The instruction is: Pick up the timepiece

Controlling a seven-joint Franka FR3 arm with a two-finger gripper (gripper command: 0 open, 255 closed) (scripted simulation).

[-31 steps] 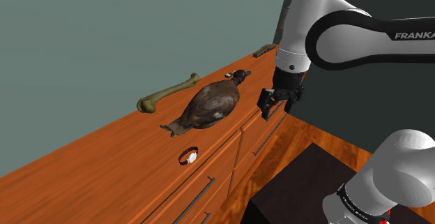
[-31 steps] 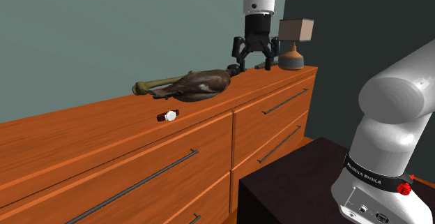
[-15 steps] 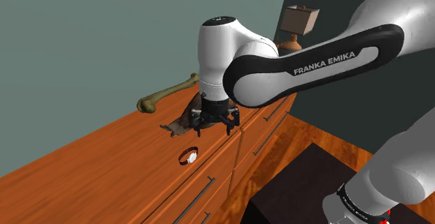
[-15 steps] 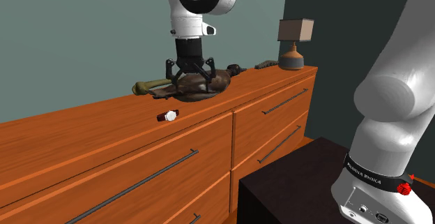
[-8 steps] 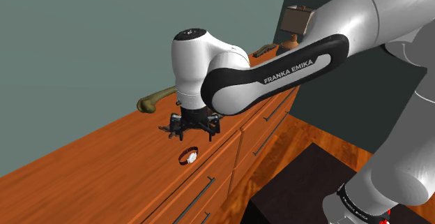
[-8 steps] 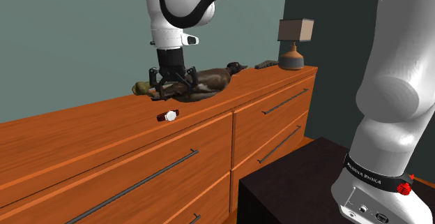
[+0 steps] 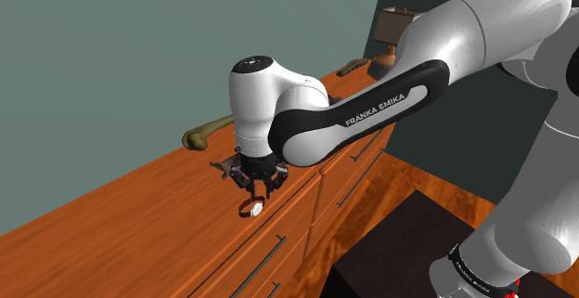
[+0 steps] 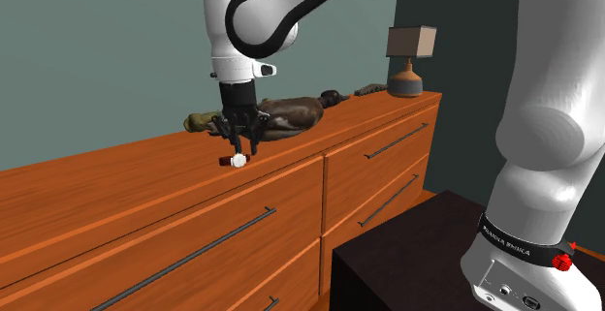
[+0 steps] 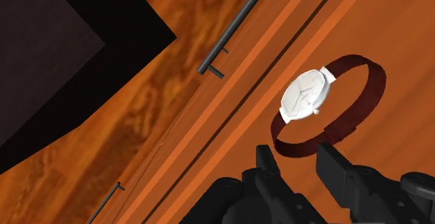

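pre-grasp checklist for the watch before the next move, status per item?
1. Open: ok, the fingers stand apart in the wrist view.
2. Aligned: ok, the gripper hangs just over the watch, with the strap's near side between the fingertips.
3. Strap contact: cannot tell.
4. Clasped: not ok, the watch lies on the dresser top, not yet held.
5. Neighbours: ok, the brown bird figure and the bone lie apart from the watch.
6. Edge margin: not ok, the watch sits near the front edge; a nudge might push it off.
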